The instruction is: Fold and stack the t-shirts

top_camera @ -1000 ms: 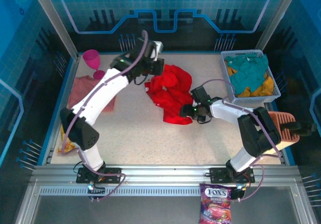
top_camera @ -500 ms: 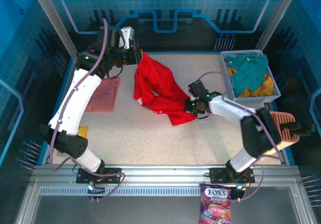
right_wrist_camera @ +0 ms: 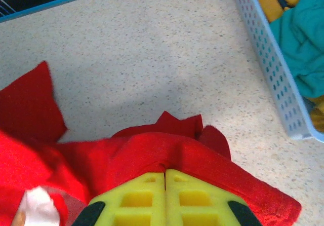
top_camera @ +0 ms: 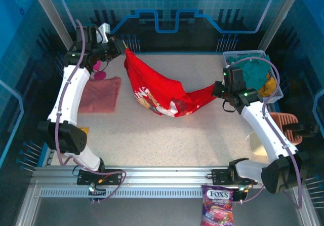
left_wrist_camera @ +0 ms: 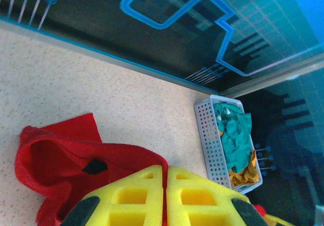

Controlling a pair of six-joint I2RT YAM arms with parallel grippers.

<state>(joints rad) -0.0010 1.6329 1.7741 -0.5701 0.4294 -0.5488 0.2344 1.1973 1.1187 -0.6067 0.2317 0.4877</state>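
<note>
Speckled beige tabletop (top_camera: 152,135): bright red cloth t-shirt (top_camera: 162,91) stretched in the air between left gripper (top_camera: 119,45) and right gripper (top_camera: 218,90), both clamped tight on its ends. Salmon-pink cloth shirt (top_camera: 98,94) lies flat at left.

Stretched shirt (top_camera: 162,91) at centre, folded shirt (top_camera: 100,94) to its left, basket (top_camera: 255,52) far right, clothes (top_camera: 255,74) inside.

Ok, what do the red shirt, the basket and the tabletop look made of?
The red shirt: soft matte cloth, probably knit; it sags and creases. The basket: probably rigid plastic, pale, with perforated walls. The tabletop: hard, speckled beige, perhaps laminate or stone-look.
</note>
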